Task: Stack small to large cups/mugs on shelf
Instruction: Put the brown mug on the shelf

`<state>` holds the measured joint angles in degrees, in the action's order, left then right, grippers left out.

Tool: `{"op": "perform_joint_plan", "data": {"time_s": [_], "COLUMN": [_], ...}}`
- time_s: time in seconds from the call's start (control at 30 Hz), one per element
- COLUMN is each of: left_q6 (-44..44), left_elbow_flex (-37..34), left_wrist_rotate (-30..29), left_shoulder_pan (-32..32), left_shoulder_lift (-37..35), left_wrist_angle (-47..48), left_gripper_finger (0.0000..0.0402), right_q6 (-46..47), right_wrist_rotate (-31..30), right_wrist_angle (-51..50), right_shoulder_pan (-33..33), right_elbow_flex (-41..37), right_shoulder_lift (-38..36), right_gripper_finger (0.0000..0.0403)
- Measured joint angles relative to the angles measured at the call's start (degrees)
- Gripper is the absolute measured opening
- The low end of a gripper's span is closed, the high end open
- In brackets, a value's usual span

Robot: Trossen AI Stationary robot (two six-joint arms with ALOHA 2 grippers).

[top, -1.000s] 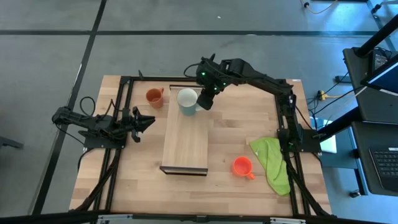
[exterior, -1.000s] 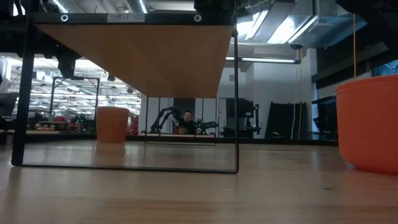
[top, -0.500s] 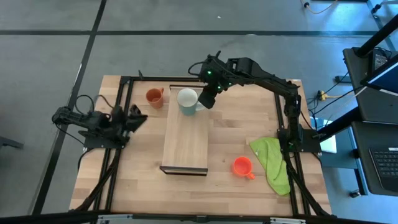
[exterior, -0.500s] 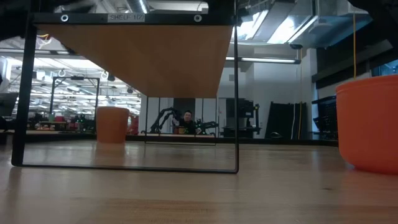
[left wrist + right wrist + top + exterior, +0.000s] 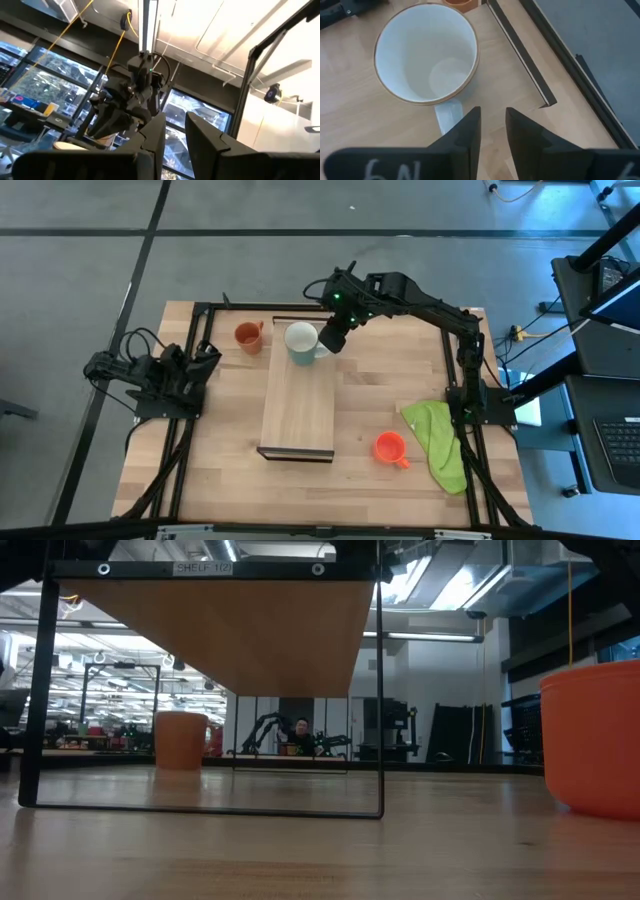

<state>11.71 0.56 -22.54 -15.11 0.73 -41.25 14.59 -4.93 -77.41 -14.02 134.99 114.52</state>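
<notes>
Left gripper (image 5: 205,358): parked at the table's left edge, jaw state indiscernible. Brownish mug (image 5: 247,336): left of shelf (image 5: 298,420). White mug (image 5: 301,339): upright on shelf's far end, handle rightward. Right gripper (image 5: 492,131): narrowly parted, empty, over handle. Red mug (image 5: 389,447): near-right.

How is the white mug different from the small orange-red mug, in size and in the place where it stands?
The white mug is larger; the orange-red mug is smaller. The white mug stands on the shelf at its far end, by the right gripper; the orange-red mug stands on the tabletop beside the green cloth. Both are upright, with handles.
</notes>
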Motion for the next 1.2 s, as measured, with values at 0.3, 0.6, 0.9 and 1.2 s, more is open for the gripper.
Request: {"op": "perform_joint_plan", "data": {"time_s": [0.3, 0.6, 0.9, 1.2], "left_q6": [1.09, 6.13, -1.57, 0.92], "left_elbow_flex": [0.18, 1.07, 1.07, 3.39], "left_wrist_rotate": [0.90, -0.57, -8.70, 0.42], "left_shoulder_pan": [-0.02, -0.01, 0.11, 0.11], "left_shoulder_lift": [-0.01, 0.02, 0.01, 0.00], "left_wrist_angle": [-5.04, -4.96, -6.62, -4.08], "left_gripper_finger": [0.0069, 0.0069, 0.0069, 0.0069], "right_q6": [1.45, 3.26, 3.63, 3.08], "right_wrist_rotate": [-0.03, -0.07, -1.53, -1.53], "right_wrist_angle": [-0.07, -0.39, -0.70, 0.03], "right_shoulder_pan": [0.00, 0.04, 0.04, 0.06], "right_elbow_flex": [0.01, -0.01, 0.01, 0.01], "right_shoulder_lift": [-0.02, -0.04, -0.04, -0.04], "right_gripper_finger": [0.0092, 0.0092, 0.0092, 0.0092]}}
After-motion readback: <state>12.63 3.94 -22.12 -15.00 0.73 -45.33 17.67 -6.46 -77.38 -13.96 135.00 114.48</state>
